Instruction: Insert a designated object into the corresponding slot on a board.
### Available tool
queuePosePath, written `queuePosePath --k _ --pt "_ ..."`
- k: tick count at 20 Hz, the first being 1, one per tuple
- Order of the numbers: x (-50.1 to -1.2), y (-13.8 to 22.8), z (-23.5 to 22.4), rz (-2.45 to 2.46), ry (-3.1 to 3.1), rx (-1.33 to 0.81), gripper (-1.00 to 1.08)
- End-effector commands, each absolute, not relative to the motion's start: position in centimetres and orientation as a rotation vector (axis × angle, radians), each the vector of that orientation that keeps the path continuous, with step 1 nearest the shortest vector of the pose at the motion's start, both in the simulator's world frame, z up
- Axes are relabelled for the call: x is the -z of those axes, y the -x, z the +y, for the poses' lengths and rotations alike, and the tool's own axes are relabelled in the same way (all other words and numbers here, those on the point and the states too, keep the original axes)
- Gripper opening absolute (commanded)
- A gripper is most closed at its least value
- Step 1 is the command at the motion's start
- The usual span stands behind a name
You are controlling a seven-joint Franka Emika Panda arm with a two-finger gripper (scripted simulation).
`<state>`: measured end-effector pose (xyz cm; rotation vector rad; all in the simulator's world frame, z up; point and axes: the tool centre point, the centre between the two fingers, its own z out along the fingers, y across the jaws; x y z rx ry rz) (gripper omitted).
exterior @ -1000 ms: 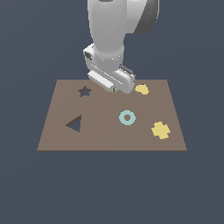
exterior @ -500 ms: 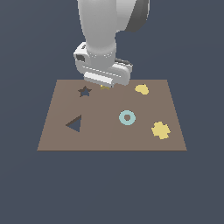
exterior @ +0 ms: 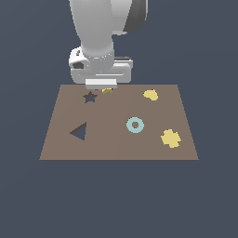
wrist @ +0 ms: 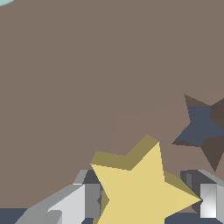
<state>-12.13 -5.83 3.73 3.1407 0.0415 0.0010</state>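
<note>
On the brown board [exterior: 118,148], which serves as the table here, the exterior view counts two dark cutouts, three yellow pieces and one pale blue ring. Nearest the front edge, toward the exterior view's left, lies the triangular cutout [exterior: 79,132]; across from it near the right edge sits the yellow cross-shaped piece [exterior: 170,138], and between them, a little farther back, the ring [exterior: 135,124]. Farther on, close to the back edge, the yellow rounded blob [exterior: 150,95] rests toward the back right corner, and the star-shaped slot [exterior: 89,97] sits toward the back left. Just beside the slot, on its right in the exterior view, only a sliver of the small yellow piece [exterior: 108,91] shows beneath the arm's white wrist housing. The wrist view supplies what that camera hides: the piece is a five-pointed yellow star [wrist: 142,188] with visible thickness, held between the two grey fingers [wrist: 83,200] of the tool [wrist: 144,197], which is closed onto its sides, one finger on each flank. In that same view the dark slot [wrist: 202,131] lies near the star but apart from it, with bare board between, and a corner of the ring just shows at the picture's edge. No writing, labels or brand marks can be read in either view.
</note>
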Motion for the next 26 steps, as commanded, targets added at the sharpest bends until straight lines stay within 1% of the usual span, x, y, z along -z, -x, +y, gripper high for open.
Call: queuePosePath --k 1,15,26 --pt "-3.8 12.1 -6.5 0.189 -3.135 -0.002 -1.00" --pt "-4.0 10.6 -9.9 0.970 -2.986 -0.002 -1.00" --pt "-4.0 9.0 -11.3 1.378 -2.821 -0.001 -1.00"
